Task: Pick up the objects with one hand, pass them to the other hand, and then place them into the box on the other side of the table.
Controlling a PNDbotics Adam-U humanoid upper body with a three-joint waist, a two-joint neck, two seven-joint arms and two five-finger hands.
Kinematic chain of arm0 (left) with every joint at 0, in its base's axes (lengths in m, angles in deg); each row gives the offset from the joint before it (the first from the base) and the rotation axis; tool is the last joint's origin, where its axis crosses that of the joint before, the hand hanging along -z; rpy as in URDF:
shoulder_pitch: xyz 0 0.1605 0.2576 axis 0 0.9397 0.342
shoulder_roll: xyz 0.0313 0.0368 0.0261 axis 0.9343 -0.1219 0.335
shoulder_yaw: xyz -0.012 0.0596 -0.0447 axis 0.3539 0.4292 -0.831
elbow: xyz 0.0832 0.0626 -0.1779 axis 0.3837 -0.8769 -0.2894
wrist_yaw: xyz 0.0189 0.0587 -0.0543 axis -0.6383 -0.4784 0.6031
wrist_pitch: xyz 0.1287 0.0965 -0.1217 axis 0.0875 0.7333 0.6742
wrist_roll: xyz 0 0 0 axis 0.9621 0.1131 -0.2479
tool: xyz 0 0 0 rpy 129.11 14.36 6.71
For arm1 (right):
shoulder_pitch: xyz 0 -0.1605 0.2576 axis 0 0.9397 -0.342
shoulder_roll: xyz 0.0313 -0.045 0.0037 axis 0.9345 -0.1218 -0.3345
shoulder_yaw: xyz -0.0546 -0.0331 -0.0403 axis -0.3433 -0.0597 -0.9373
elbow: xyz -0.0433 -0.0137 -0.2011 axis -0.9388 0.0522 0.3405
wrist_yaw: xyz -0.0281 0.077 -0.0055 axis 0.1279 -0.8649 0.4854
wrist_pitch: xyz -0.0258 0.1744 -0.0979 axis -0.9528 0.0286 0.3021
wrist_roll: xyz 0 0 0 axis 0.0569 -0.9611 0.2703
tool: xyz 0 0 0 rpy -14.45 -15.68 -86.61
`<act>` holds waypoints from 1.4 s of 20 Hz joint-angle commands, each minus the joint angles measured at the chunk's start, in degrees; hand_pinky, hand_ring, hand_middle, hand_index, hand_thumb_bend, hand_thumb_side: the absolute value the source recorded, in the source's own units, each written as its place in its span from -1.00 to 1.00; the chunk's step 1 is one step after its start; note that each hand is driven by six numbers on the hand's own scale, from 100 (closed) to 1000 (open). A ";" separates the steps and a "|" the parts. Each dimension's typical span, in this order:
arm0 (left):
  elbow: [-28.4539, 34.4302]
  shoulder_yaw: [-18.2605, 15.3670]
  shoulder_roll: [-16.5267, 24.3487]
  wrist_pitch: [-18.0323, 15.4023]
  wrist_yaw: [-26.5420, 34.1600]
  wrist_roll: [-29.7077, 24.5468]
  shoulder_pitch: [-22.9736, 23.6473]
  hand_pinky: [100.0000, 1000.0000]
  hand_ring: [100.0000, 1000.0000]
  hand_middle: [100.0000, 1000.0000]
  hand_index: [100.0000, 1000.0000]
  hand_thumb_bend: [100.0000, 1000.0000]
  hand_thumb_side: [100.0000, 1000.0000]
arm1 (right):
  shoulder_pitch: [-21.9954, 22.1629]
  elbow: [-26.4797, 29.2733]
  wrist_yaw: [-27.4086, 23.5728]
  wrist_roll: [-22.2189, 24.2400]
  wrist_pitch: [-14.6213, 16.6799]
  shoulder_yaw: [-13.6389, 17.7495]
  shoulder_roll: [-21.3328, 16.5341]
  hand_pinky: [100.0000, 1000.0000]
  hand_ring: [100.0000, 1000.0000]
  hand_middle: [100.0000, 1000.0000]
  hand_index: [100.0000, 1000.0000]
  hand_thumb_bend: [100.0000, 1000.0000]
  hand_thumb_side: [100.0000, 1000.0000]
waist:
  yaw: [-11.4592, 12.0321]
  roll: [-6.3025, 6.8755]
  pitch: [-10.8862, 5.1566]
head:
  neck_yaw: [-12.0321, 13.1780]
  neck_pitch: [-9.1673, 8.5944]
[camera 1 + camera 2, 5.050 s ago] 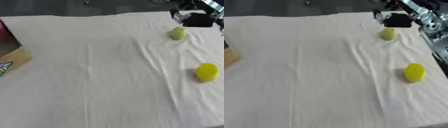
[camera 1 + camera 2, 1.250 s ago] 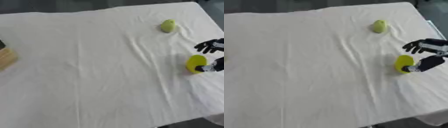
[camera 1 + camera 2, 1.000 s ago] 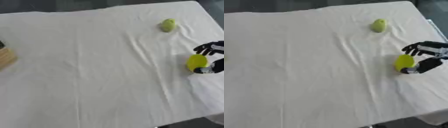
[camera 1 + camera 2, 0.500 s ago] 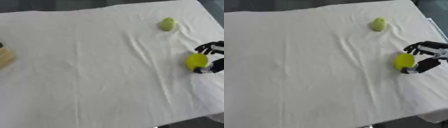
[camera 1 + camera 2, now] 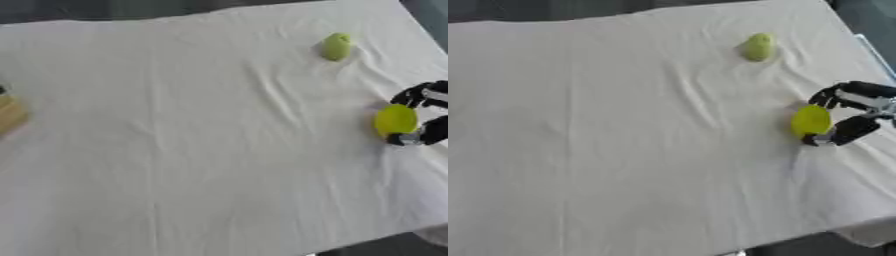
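Right hand (image 5: 852,114) curls round yellow object (image 5: 810,120) (shape blurred); box (image 5: 10,113) cut off

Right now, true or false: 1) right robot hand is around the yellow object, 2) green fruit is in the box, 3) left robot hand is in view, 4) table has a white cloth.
1) True: the right robot hand curls round the yellow object.
2) False: the green fruit lies on the cloth, far side.
3) False: no left robot hand shows in either view.
4) True: a white cloth covers the table.
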 commanded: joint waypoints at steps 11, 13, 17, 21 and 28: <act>0.81 -0.91 1.49 -0.04 -0.56 -0.16 -0.25 0.44 0.35 0.21 0.42 0.21 -0.23 | 0.42 -0.16 1.36 1.77 -0.12 1.90 -2.42 0.62 0.59 0.39 0.72 -0.02 -0.17 | -0.52 -0.02 -0.92 | -0.03 -0.53; 0.80 -0.92 1.50 -0.02 -0.59 -0.17 -0.21 0.44 0.35 0.21 0.42 0.21 -0.23 | 0.48 -0.16 1.42 2.19 0.04 1.96 -2.41 0.62 0.60 0.40 0.73 -0.02 -0.16 | -0.55 0.01 -0.92 | -0.05 -0.53; 0.80 -0.94 1.49 0.00 -0.59 -0.15 -0.16 0.44 0.35 0.21 0.42 0.21 -0.23 | 0.56 -0.20 1.91 2.55 0.12 2.05 -2.40 0.62 0.59 0.38 0.69 -0.03 -0.18 | -0.57 0.02 -0.87 | -0.10 -0.53; 0.84 -0.92 1.45 0.00 -0.59 -0.14 -0.20 0.44 0.35 0.21 0.42 0.20 -0.23 | 0.54 -0.19 2.54 2.28 -0.07 2.08 -2.38 0.59 0.54 0.28 0.59 -0.11 -0.34 | -0.60 0.00 -0.81 | -0.17 -0.49; 0.82 -0.87 1.23 -0.01 -0.55 -0.19 -0.23 0.44 0.35 0.22 0.42 0.20 -0.23 | -0.06 0.08 1.79 -1.55 -1.20 1.66 -1.84 0.52 0.34 0.01 0.35 -0.20 -0.72 | -0.47 0.02 -0.68 | -0.39 -0.42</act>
